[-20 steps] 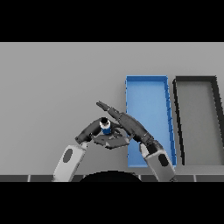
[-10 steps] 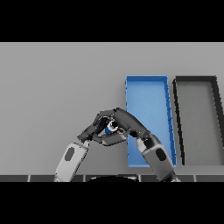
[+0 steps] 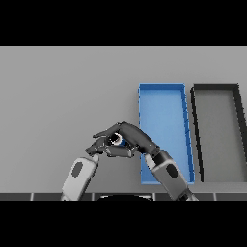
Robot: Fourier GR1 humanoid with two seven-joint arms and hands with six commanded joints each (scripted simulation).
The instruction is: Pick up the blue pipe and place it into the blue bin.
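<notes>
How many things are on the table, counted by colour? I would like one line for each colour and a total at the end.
Blue: 2, the blue pipe between the two hands and the blue bin.
Black: 1, the black bin to the right of the blue one.
Total: 3.

no readable text anywhere, no labels, no brands, no numbers, no signs, blue bin [image 3: 162,101] plain, dark bin [image 3: 215,103] plain, desk [image 3: 62,96] unmarked, arms and hands unmarked
</notes>
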